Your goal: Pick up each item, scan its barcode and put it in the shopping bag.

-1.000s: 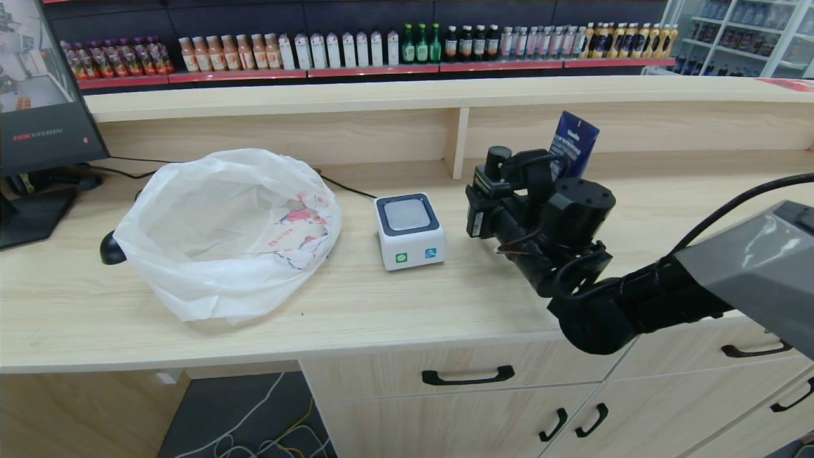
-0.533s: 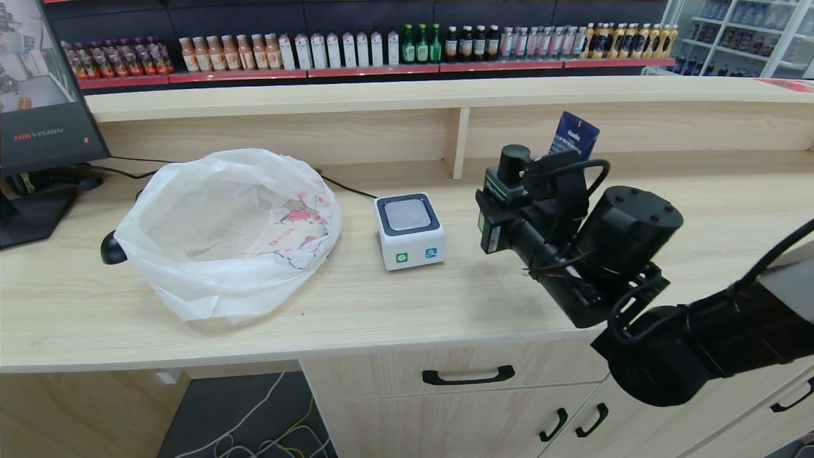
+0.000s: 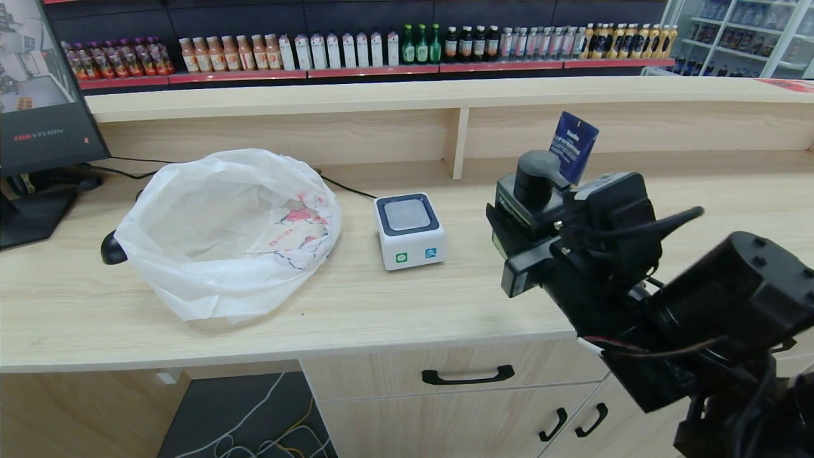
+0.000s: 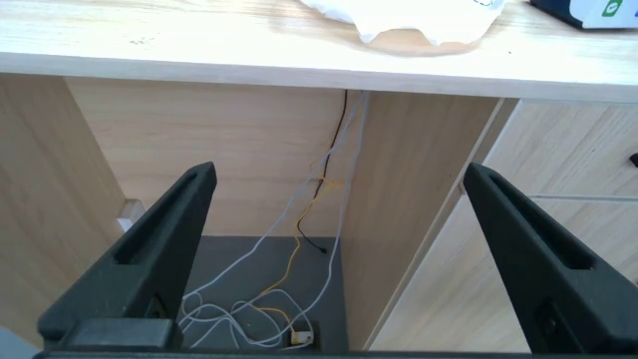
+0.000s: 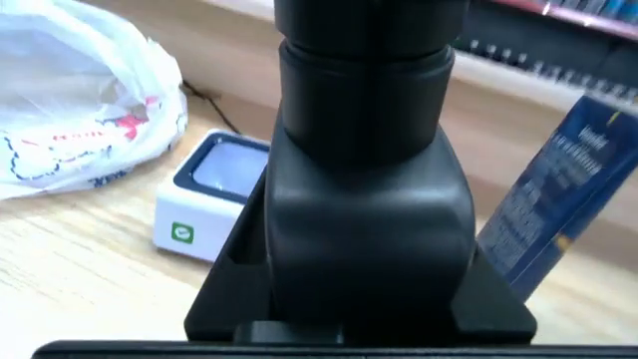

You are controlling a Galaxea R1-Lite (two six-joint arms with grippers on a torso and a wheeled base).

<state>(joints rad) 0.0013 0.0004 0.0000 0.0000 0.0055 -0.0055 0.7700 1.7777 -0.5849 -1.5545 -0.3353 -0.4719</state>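
A white plastic shopping bag (image 3: 229, 229) lies open on the left-centre of the wooden counter (image 3: 381, 299). Just right of it sits a white cube scanner (image 3: 409, 230) with a grey top window. A blue packet (image 3: 574, 145) stands upright against the counter's back wall at the right. My right gripper (image 3: 540, 184) hangs in front of the packet, over the counter's front right part, holding a black bottle. The right wrist view shows the packet (image 5: 558, 209), the scanner (image 5: 214, 194) and the bag (image 5: 80, 120). My left gripper (image 4: 339, 178) is open and empty below the counter edge.
A monitor (image 3: 38, 95) stands at the far left, with a black mouse (image 3: 112, 249) beside the bag. A vertical divider (image 3: 456, 143) splits the raised back shelf. Drawers with black handles (image 3: 467, 375) are under the counter. Loose cables (image 4: 289, 289) lie on the floor beneath.
My right arm has drawn back from the blue packet toward the front right and nearer the head camera. The packet, scanner and bag have stayed where they were.
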